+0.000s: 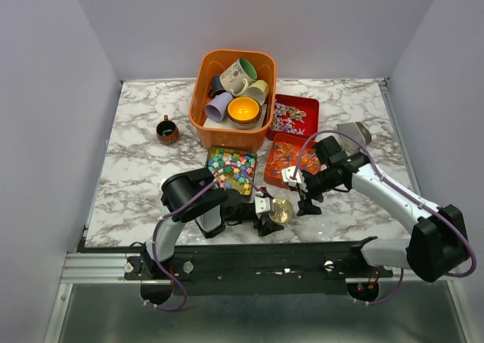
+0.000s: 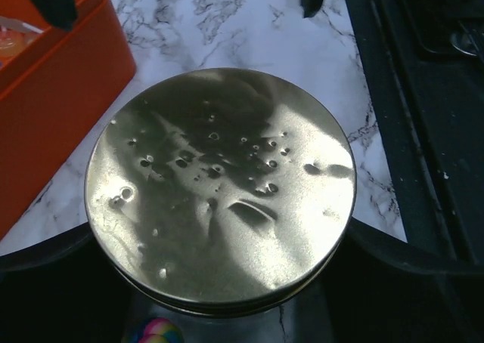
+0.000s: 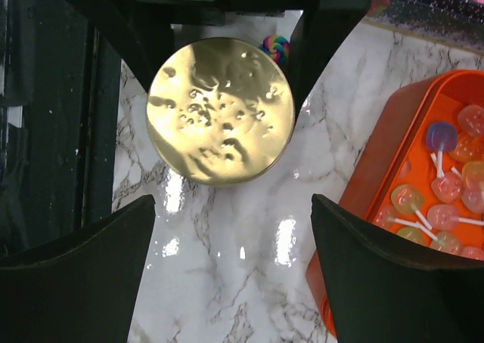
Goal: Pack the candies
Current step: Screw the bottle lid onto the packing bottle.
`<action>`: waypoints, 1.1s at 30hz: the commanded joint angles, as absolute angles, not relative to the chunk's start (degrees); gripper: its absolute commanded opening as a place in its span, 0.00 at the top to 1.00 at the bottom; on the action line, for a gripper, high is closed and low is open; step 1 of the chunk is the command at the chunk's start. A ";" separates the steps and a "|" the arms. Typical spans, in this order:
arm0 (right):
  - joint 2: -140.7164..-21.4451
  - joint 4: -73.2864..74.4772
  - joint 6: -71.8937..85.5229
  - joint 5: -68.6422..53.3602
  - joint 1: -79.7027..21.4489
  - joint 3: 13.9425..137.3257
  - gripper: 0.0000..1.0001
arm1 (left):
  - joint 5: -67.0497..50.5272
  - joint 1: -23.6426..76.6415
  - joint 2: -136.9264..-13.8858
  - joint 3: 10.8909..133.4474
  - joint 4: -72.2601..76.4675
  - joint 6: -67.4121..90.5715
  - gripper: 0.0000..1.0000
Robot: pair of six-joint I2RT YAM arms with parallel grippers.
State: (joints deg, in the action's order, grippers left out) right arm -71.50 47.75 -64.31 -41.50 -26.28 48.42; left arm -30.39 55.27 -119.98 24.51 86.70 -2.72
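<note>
At nine o'clock on the marble bench (image 1: 136, 184), a small dark mug (image 1: 166, 130) is standing alone, well apart from everything else. Toward twelve o'clock an orange basket (image 1: 227, 135) is holding a heap of mugs (image 1: 242, 72). Just on its six o'clock side a tray of pastel multicolour candies (image 1: 231, 168) is lying, with the left arm's wrist crowding its near edge.

Near the centre, at four o'clock from that tray, the left fingers (image 2: 45, 248) are clamping a gold-lidded jar (image 1: 281, 209) from both sides, just under its dented lid. A rainbow-swirl candy (image 3: 276, 47) is showing between those fingers. Whether it is lying inside the jar or on the bench, I cannot tell.

At one o'clock from the jar, an orange tray (image 3: 393, 169) of orange-red candies (image 1: 291, 156) is sitting just beside it, its wall hemming in that side. Beyond it, a red tray (image 1: 306, 101) is carrying speckled candies (image 1: 291, 118).

At three o'clock from the jar, the right fingers (image 3: 83, 275) are hanging spread wide apart, gripping nothing, with bare marble between them and the lid.

Farther toward three o'clock a grey object (image 1: 354, 134) is lying beside the trays; what it is I cannot tell.
</note>
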 commanded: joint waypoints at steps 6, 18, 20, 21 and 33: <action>-78.31 46.68 -71.01 -47.29 -29.61 52.30 0.21 | -37.01 56.16 -123.75 23.47 94.75 -4.75 1.00; -80.24 40.87 -71.10 -44.48 -32.78 47.64 0.26 | -35.86 56.16 -124.37 23.55 95.10 -4.39 1.00; -80.68 40.08 -71.28 -43.95 -33.13 47.02 0.27 | -35.42 56.08 -124.45 23.55 95.19 -4.22 1.00; -80.94 39.99 -71.28 -43.77 -33.31 46.50 0.27 | -35.25 56.07 -124.54 23.64 95.01 -3.96 1.00; -80.33 38.50 -71.63 -39.99 -34.10 41.67 0.28 | -33.58 55.90 -124.80 24.17 94.13 -3.69 1.00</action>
